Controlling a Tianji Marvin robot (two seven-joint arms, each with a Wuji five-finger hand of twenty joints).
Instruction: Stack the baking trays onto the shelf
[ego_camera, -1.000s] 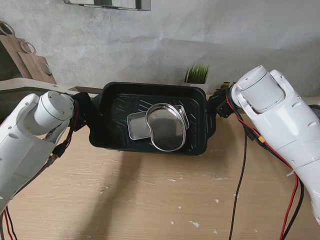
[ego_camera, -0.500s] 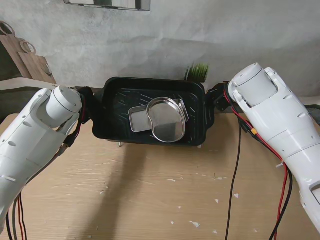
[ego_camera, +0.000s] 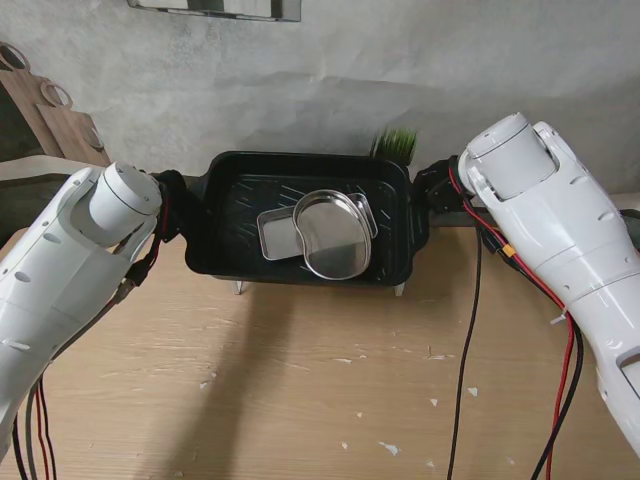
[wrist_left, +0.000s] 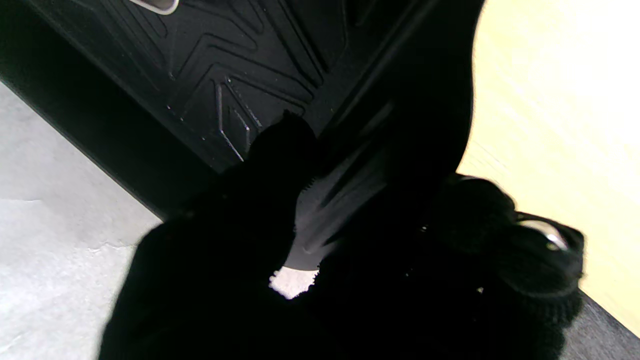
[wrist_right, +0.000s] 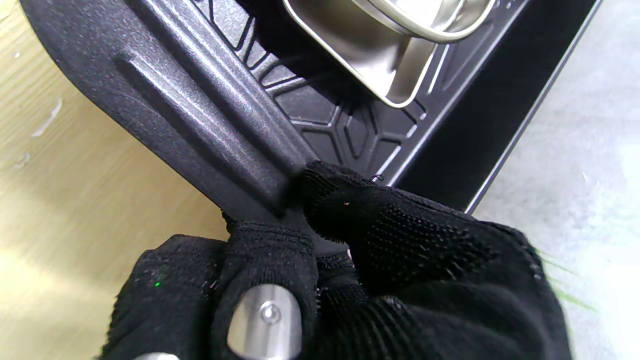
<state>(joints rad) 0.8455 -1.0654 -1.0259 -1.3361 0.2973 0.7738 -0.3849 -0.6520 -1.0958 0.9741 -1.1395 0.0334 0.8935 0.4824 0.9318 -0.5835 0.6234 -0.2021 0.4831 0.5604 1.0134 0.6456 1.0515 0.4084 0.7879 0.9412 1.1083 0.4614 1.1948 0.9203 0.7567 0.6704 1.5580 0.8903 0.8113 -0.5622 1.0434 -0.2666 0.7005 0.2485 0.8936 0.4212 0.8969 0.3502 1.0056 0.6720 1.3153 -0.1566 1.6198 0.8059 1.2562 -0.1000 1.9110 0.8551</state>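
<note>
No legible text, labels or numbers.

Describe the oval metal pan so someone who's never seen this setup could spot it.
Find the big black tray held between both gloved hands above the wooden table. Two steel pans sit inside; the oval pan lies on top, overlapping the rectangular pan beneath, and has rounded sides, not corners.

We observe a light wood-grain surface (ego_camera: 300, 380) with small white flecks (ego_camera: 388, 448) scattered on the side nearer to us. Two metal legs (ego_camera: 399, 289) of a rack stand on the surface at its far edge.
</note>
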